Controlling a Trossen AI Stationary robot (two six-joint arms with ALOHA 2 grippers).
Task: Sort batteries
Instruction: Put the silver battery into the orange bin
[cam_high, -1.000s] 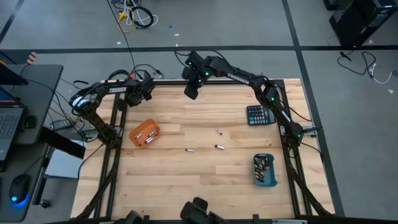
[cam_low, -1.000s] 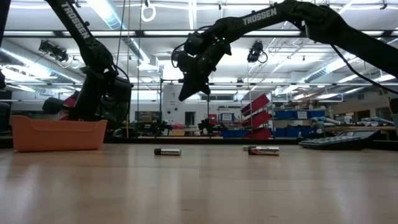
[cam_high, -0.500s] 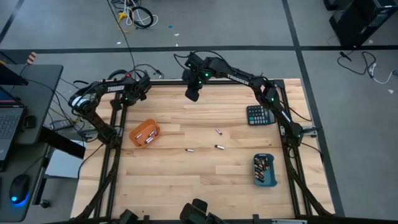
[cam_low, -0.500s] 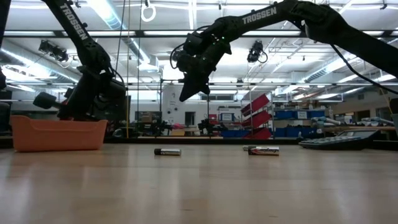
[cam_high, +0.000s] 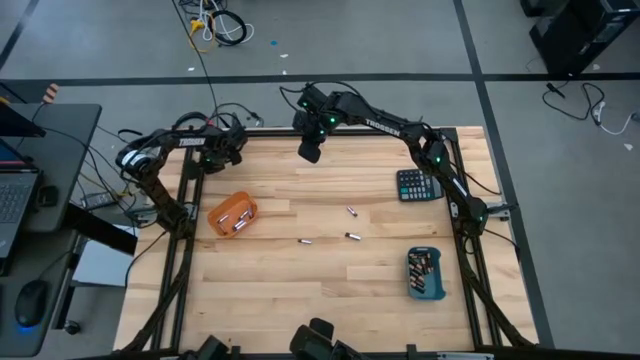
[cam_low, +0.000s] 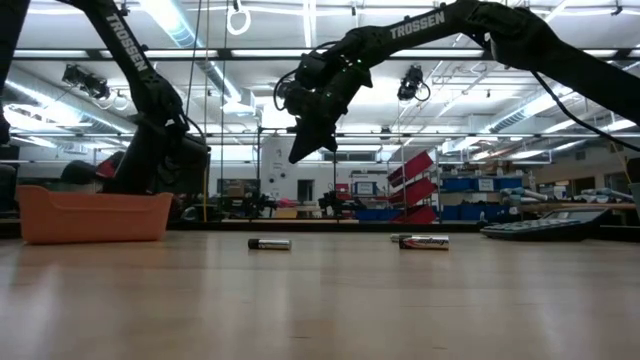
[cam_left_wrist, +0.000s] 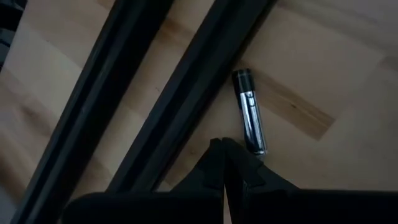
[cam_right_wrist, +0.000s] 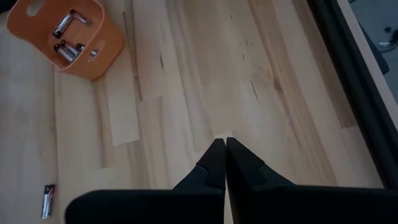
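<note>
Two dark, jointed arms hung over a pale wood-plank table (cam_high: 330, 285), both claws pinched fully shut and holding nothing. The left gripper (cam_high: 232, 146) sat at the table's far left corner, where its wrist view showed one slim, glossy black-and-silver cell (cam_left_wrist: 250, 112) lying beside the black frame rail (cam_left_wrist: 180, 99). The right gripper (cam_high: 309, 151) hovered above the far edge. Three small cylindrical batteries (cam_high: 351, 211) lay loose mid-table; more rested in the rounded orange tray (cam_high: 222, 210) at left and the rectangular blue tray (cam_high: 413, 283) at right. A black keyed calculator (cam_high: 416, 186) lay near the right edge.
</note>
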